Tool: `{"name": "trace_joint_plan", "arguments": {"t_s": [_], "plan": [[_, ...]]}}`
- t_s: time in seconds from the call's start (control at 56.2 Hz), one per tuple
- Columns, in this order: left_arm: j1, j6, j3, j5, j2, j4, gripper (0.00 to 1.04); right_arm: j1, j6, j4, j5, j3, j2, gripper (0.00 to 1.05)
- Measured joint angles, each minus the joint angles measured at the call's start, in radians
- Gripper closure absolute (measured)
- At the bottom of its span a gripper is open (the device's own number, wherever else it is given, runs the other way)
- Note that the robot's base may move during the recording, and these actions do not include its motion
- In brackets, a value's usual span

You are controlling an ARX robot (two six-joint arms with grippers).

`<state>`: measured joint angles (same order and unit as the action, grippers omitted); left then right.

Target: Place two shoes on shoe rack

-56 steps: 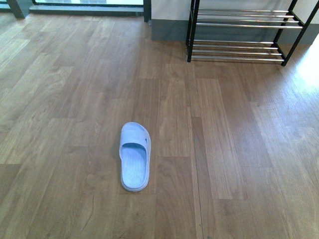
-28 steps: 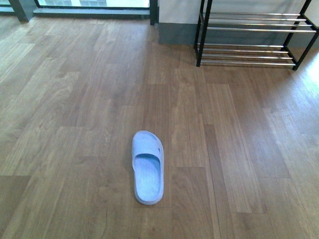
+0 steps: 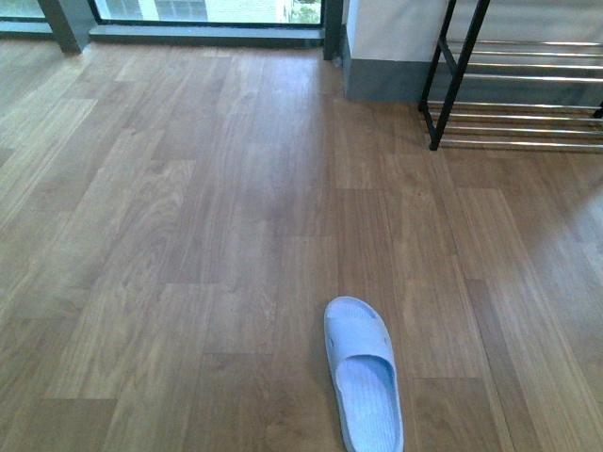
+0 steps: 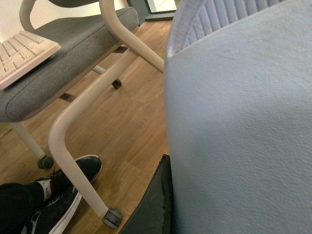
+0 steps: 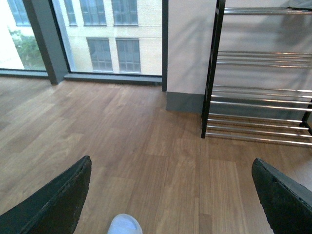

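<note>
Left gripper pinches a slide, seemingly bound for the rack at upper right; right gripper hangs spread toward the floor slide.

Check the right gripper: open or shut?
Open: in the right wrist view, the right gripper has its two dark fingers wide apart, with nothing gripped between them.

Floor: brown wood-look planks with a daylight sheen. Windows: dark-framed, reaching floor level, pale building outside. Wall: off-white, grey skirting. Chair: grey seat, cream tube frame, castors; apparently a keyboard lies on it.
</note>
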<state>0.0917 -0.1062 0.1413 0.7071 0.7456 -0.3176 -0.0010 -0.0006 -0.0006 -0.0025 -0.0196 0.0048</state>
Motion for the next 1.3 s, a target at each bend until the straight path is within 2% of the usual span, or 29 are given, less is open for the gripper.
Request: {"name": "trace_joint_plan", "arguments": {"t_s": [0.018,0.053,0.089,0.142,0.231,0.302,0.374,0.516,0.623,0.854,1.139,1.299], "plan": [[0.000,0.000,0.000,0.000,0.000,0.000,1.03,-0.009,-0.003,-0.011,-0.039,-0.003,0.008,0.09],[0.000,0.000,0.000,0.000,0.000,0.000,1.03,-0.060,-0.027,-0.082,-0.211,-0.019,0.049,0.09],[0.000,0.000,0.000,-0.001,0.000,0.000,1.03,-0.075,-0.042,-0.087,-0.315,-0.021,0.103,0.09],[0.000,0.000,0.000,0.000,0.000,0.000,1.03,-0.060,-0.054,-0.061,-0.346,-0.021,0.180,0.09],[0.000,0.000,0.000,0.000,0.000,0.000,1.03,0.010,-0.100,0.070,-0.295,-0.034,0.397,0.09],[0.000,0.000,0.000,-0.001,0.000,0.001,1.03,0.069,-0.157,0.292,-0.235,-0.054,0.727,0.09],[0.000,0.000,0.000,0.000,0.000,0.001,1.03,0.093,-0.190,0.486,-0.179,-0.101,1.036,0.09],[0.000,0.000,0.000,-0.001,0.000,0.001,1.03,0.121,-0.225,0.716,-0.119,-0.223,1.528,0.09],[0.000,0.000,0.000,-0.001,0.000,0.001,1.03,0.132,-0.241,0.818,-0.071,-0.316,1.864,0.09],[0.000,0.000,0.000,-0.001,0.000,0.001,1.03,0.134,-0.205,0.883,-0.029,-0.450,2.285,0.09],[0.000,0.000,0.000,-0.001,0.000,0.001,1.03,0.143,-0.092,0.876,-0.031,-0.587,2.426,0.09],[0.000,0.000,0.000,-0.001,0.000,0.001,1.03,0.177,-0.033,0.860,-0.050,-0.648,2.491,0.09]]}}
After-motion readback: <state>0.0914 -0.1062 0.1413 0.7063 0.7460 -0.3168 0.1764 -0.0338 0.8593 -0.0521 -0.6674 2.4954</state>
